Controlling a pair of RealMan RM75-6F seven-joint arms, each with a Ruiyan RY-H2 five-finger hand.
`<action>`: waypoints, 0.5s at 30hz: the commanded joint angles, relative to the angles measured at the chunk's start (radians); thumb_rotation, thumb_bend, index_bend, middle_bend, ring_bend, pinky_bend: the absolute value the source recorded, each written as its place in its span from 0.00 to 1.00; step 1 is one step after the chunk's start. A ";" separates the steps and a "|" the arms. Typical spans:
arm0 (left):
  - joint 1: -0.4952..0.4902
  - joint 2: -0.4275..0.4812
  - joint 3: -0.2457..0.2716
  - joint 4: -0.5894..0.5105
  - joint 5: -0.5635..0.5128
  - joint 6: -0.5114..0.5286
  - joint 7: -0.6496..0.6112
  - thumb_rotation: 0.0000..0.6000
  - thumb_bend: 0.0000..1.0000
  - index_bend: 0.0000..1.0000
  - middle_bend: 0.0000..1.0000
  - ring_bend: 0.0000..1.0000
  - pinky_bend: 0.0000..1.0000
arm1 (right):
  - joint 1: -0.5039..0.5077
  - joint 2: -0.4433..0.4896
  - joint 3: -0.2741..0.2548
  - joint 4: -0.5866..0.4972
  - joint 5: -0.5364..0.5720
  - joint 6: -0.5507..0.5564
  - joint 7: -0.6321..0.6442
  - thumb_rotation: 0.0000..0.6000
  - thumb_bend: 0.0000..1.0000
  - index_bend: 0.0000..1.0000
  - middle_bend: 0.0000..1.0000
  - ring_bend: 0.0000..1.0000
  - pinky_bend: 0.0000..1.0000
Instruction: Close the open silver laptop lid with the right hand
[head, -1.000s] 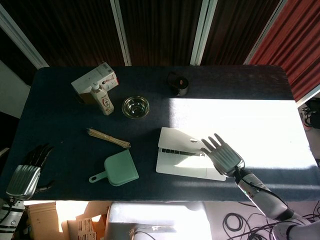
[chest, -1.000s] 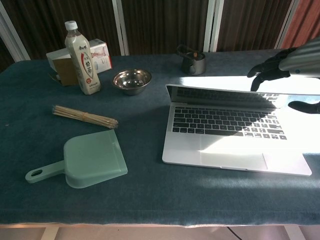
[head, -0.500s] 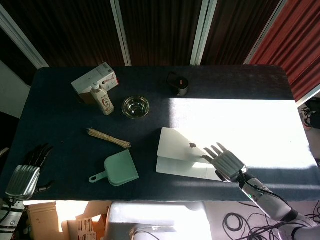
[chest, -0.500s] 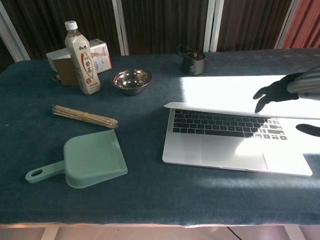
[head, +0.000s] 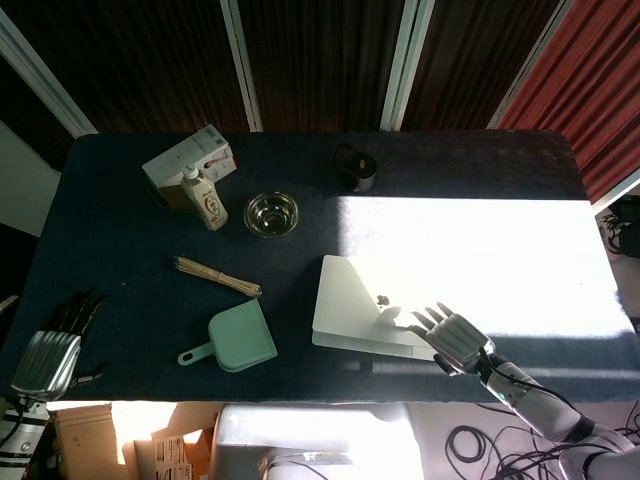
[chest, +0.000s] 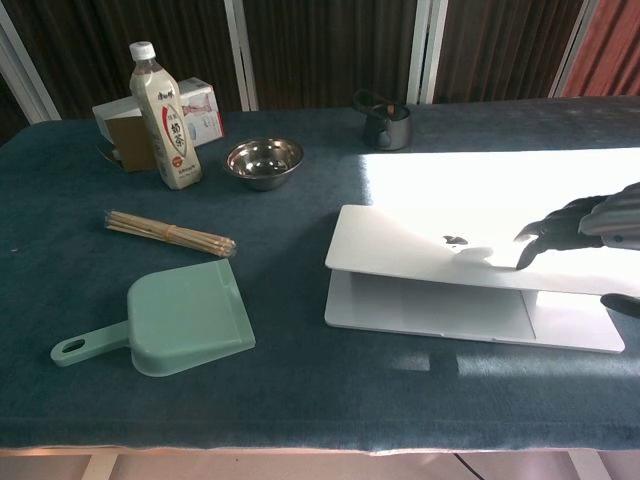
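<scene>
Fingers spread flat, my right hand (chest: 590, 225) presses on the thin silver laptop lid (chest: 420, 245) (gripping nothing), which is tilted low with a narrow gap above its base (chest: 440, 312), near right on the dark blue table (chest: 300, 390).

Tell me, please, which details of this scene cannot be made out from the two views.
- Right hand: chest view's right edge cuts it off; whether its fingers touch the laptop lid is washed out by sun glare.
- Laptop keyboard: hidden under the nearly closed lid in both views.
- Left hand: head view only, in shadow; finger pose unclear.
- Bottle label: too small to read.
- Dark cup: contents unseen in either view.
</scene>
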 joint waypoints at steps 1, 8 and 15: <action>0.001 0.000 0.000 0.001 0.001 0.002 -0.002 1.00 0.09 0.00 0.02 0.00 0.14 | -0.008 -0.012 0.003 0.014 -0.009 -0.005 0.009 1.00 0.49 0.17 0.02 0.00 0.02; 0.003 0.001 0.000 0.000 -0.001 0.004 -0.005 1.00 0.09 0.00 0.02 0.00 0.14 | -0.021 -0.065 0.007 0.076 -0.008 -0.026 0.008 1.00 0.49 0.17 0.03 0.00 0.02; 0.007 0.003 0.002 0.001 0.002 0.011 -0.009 1.00 0.09 0.00 0.01 0.00 0.14 | -0.033 -0.111 0.010 0.129 -0.003 -0.037 0.001 1.00 0.49 0.17 0.03 0.00 0.02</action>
